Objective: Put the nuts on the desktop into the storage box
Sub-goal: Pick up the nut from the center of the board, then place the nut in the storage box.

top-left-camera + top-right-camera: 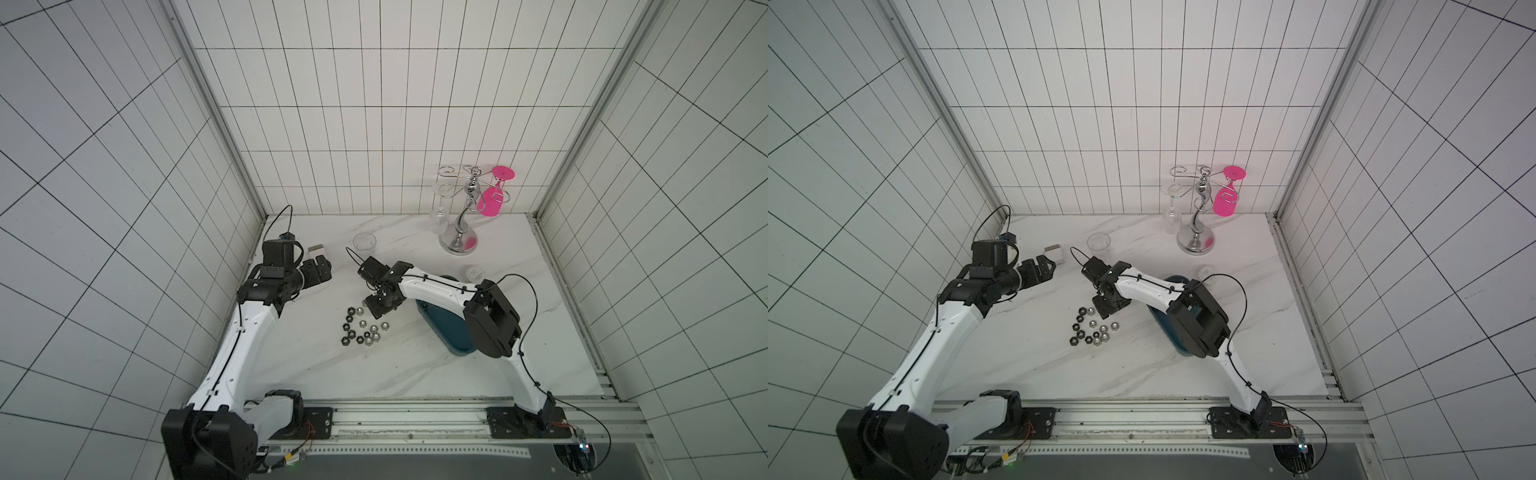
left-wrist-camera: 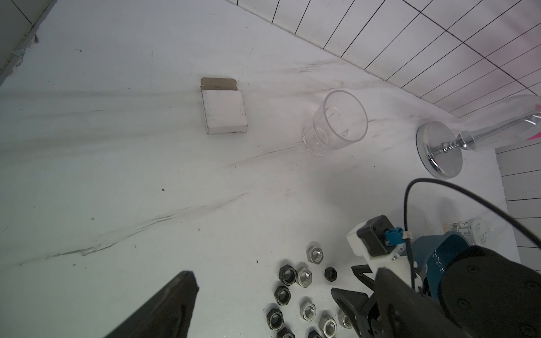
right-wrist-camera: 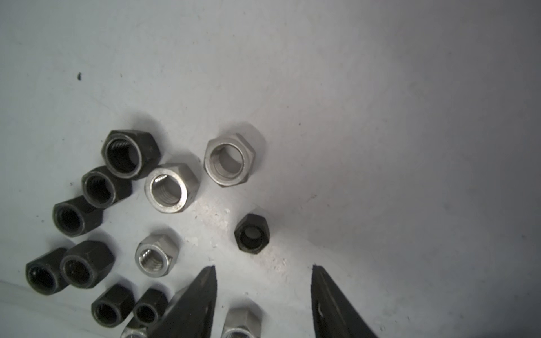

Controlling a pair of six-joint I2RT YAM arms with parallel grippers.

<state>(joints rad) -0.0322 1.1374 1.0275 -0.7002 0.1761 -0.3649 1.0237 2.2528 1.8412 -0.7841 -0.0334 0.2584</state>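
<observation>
Right end effector (image 3: 263, 267): released, jaws apart, nothing between them, low over the nuts (image 1: 363, 323) at the cluster's 1 o'clock edge in both top views. Nearest candidates in the right wrist view are a silver nut (image 3: 241, 322) seen between the two fingers, and a small black nut (image 3: 252, 232) just ahead of the tips, clear of its neighbours. Judgement: go for one of these two, not the packed group. Centre the gap on a single nut, square the fingers to opposite flats, descend almost to the bench (image 1: 374, 374), and close slowly so it cannot squirt out. Every nut in view lies on the bench. The storage box (image 1: 451, 332) sits near, at 3 o'clock from the cluster. The right arm covers most of it, so its contents cannot be told. Left end effector (image 1: 318, 270): released, empty, at 10 o'clock, well apart.
</observation>
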